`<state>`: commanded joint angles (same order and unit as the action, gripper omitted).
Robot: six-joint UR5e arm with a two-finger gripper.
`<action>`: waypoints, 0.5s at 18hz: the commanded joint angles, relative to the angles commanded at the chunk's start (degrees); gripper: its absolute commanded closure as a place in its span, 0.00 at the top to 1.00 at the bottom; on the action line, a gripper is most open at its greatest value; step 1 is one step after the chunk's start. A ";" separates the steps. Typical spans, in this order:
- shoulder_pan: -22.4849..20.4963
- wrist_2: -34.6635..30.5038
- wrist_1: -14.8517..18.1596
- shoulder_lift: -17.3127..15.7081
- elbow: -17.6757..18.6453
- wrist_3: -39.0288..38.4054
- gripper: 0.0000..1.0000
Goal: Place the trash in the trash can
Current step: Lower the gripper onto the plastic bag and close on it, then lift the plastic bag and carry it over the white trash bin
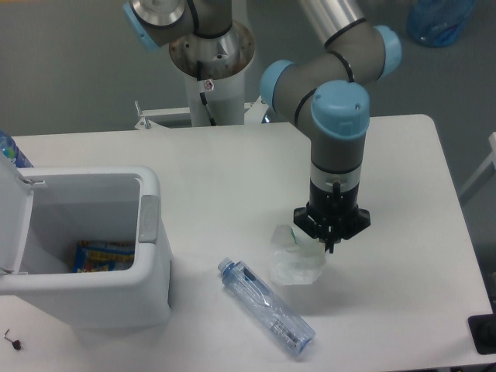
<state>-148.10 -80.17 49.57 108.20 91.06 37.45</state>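
A crumpled clear plastic wad (295, 260) with a small green mark hangs at my gripper (325, 242), just left of and below the black wrist flange. The gripper points down at a slight tilt and looks shut on the wad's right edge; its fingertips are mostly hidden. The crushed clear bluish bottle (267, 309) lies on the table below and left of the wad, cap end toward the bin. The white trash can (116, 298) stands at the left with its lid (14, 225) swung open.
A colourful packet (105, 254) lies inside the can. The arm's base (209, 54) stands at the back. A blue bottle top (11, 151) shows at the far left, a blue bag (440, 19) on the floor, and a black object (484, 335) at the front right corner.
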 joint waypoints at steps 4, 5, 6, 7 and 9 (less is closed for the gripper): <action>0.00 6.41 0.00 -1.23 -3.50 -7.53 0.00; 0.09 7.38 0.09 -1.50 -4.65 -10.00 0.00; 0.26 8.44 0.00 -1.85 -5.09 -12.46 0.00; 0.52 9.75 -0.09 -2.63 -5.10 -14.57 0.00; 0.97 12.30 -0.18 -4.91 -5.01 -17.74 0.00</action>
<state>-147.13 -67.86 49.39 103.28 86.04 19.70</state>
